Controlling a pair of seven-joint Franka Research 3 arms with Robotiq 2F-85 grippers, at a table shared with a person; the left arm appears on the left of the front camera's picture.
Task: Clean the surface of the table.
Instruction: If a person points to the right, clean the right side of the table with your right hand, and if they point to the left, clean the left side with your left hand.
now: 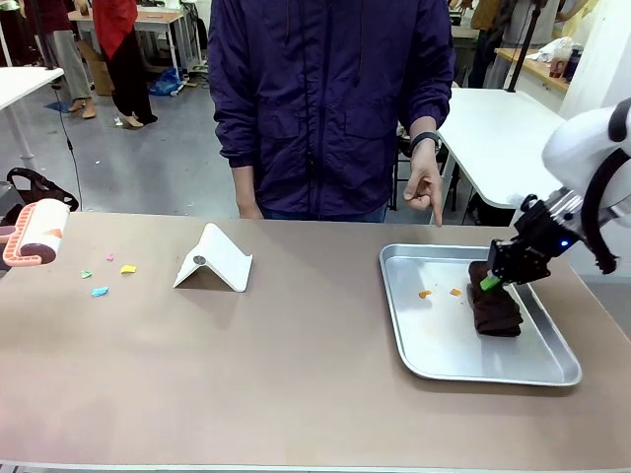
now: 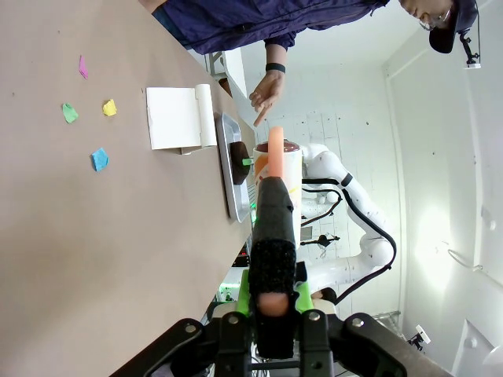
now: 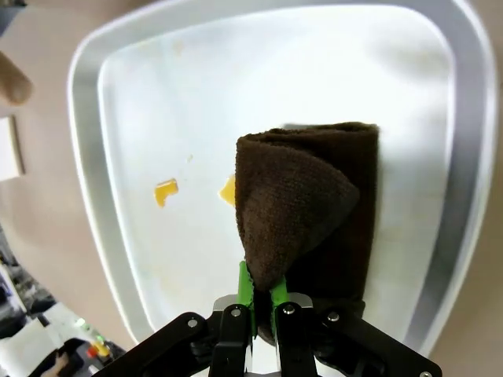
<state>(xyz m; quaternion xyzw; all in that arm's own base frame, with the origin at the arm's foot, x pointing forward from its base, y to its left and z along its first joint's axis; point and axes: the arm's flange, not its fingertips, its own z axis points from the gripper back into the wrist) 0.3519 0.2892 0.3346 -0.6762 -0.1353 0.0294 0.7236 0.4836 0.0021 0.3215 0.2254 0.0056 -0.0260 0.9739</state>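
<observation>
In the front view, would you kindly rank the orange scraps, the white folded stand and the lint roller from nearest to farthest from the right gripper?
1. Orange scraps, in the tray, just left of the right gripper.
2. White folded stand, left of centre.
3. Lint roller, far left.

Table point(image 1: 296, 394) fills lower frame: tray point(image 1: 444, 345) at right holds cloth point(image 1: 498, 310) on its right side with two scraps point(image 1: 425, 294) left of it, folded stand point(image 1: 214, 258) left of centre, paper bits point(image 1: 128, 269) further left, lint roller point(image 1: 35, 232) at left edge, person's hand point(image 1: 424, 187) behind tray.
</observation>
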